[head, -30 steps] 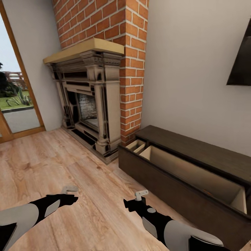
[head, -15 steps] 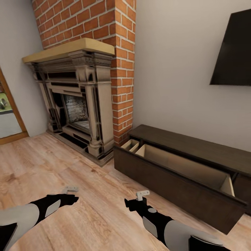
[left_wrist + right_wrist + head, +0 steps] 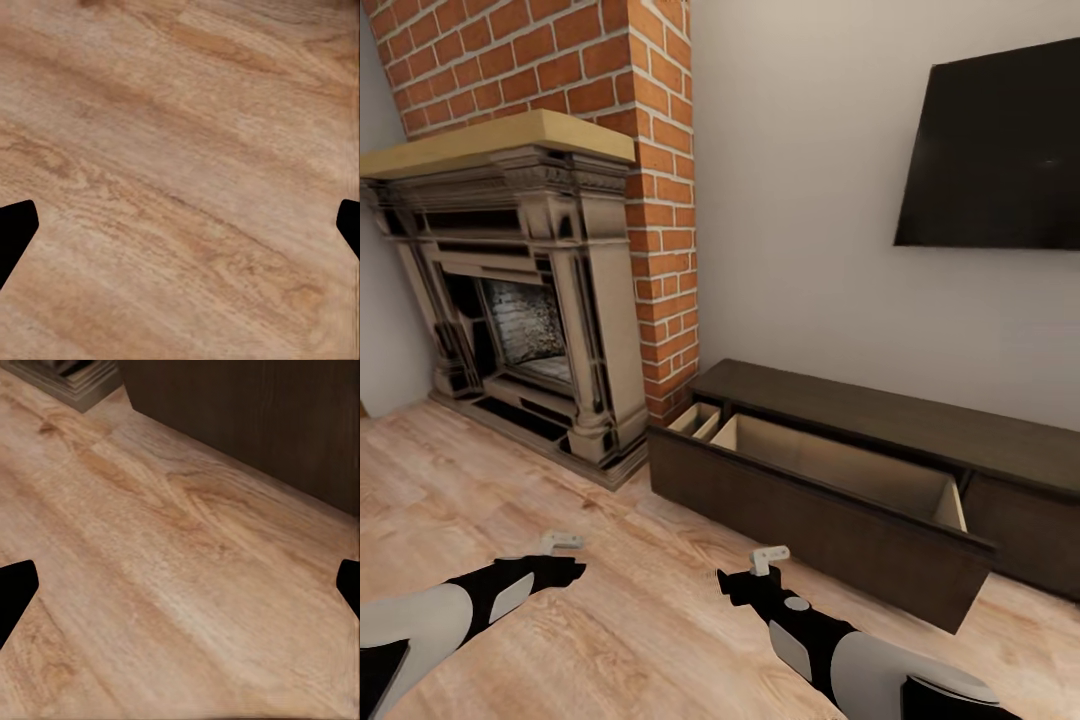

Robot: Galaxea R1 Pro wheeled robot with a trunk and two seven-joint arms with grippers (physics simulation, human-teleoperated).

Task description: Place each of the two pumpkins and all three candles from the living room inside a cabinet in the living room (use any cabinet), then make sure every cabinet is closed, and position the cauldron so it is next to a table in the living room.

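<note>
Both grippers, left and right, hang wide open and empty over the floor, the cabinet drawer standing pulled out, apparently ready for loading.

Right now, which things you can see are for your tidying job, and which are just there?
For the job:
- cabinet, its long drawer pulled open
- left gripper, right gripper, both empty

Just there:
- fireplace
- TV
- brick chimney
</note>
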